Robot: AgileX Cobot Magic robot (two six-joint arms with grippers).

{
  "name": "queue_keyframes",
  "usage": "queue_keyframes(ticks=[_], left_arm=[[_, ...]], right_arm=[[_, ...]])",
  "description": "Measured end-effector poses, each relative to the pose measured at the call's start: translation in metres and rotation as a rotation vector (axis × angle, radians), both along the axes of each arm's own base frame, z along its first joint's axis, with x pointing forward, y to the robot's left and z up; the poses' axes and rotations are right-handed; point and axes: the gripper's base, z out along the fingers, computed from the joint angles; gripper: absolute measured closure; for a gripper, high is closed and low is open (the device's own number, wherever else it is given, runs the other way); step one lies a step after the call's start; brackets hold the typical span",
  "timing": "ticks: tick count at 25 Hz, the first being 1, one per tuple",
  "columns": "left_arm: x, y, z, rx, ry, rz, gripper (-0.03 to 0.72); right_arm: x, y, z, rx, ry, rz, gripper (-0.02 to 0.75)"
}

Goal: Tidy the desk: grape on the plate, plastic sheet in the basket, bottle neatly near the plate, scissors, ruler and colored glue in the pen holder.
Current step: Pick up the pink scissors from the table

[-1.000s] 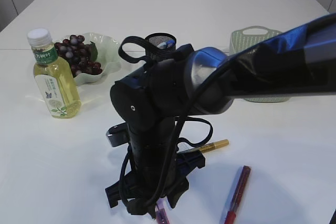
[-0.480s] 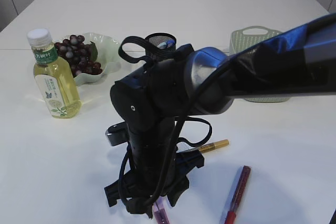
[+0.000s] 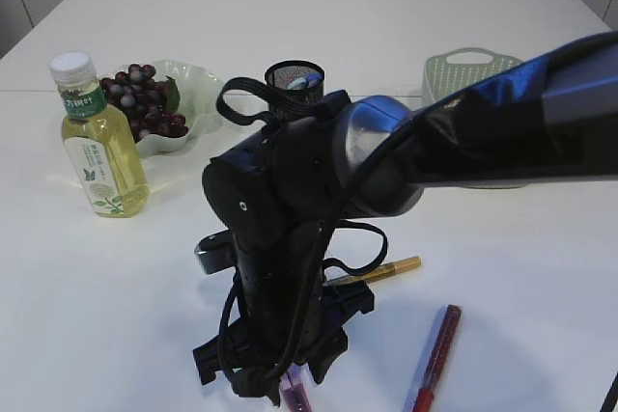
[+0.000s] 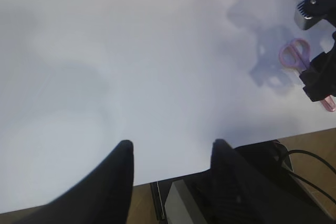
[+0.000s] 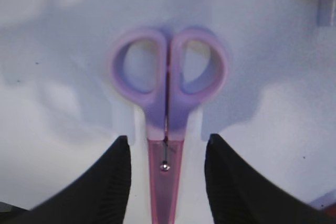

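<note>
My right end effector (image 5: 165,182) hangs over the scissors (image 5: 168,103), its two dark fingers (image 5: 113,182) spread wide on either side of the pink blade sheath, gripping nothing. The scissors lie flat on the white table (image 5: 52,103), handles pointing away from me, blades closed and running down between my fingers.

I judge them light and stiff, a small plastic-handled pair with a smooth sheath that could slip if I pinch only the tapered tip. The best hold seems to be where the sheath meets the lilac handles, around the pivot, where the body is widest and the weight sits. Lying so flat, they leave little to get under, so my fingers must come right down to the table surface before closing.

My left end effector (image 4: 170,174) is also open and empty, over bare table (image 4: 131,51) near its edge, well apart from the scissors (image 4: 294,55).

In the exterior view a gold pen (image 3: 381,271) lies just beside my right wrist and a red pen (image 3: 435,359) a little further right; neither sits between my fingers. The mesh pen holder (image 3: 294,76) stands beyond my arm, between the plate of grapes (image 3: 145,101) and the green basket (image 3: 473,69), with the bottle (image 3: 97,142) near the plate. My own bulky arm partly hides the holder in that view.
</note>
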Motion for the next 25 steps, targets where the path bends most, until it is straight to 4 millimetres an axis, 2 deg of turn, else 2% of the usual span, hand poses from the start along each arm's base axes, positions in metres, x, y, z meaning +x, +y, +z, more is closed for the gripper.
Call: queue_keyframes(ticks=[25], left_arm=[[0.0000, 0.0000, 0.0000, 0.000, 0.000, 0.000, 0.336]], right_arm=[[0.0003, 0.0006, -0.0019, 0.002, 0.000, -0.003, 0.374]])
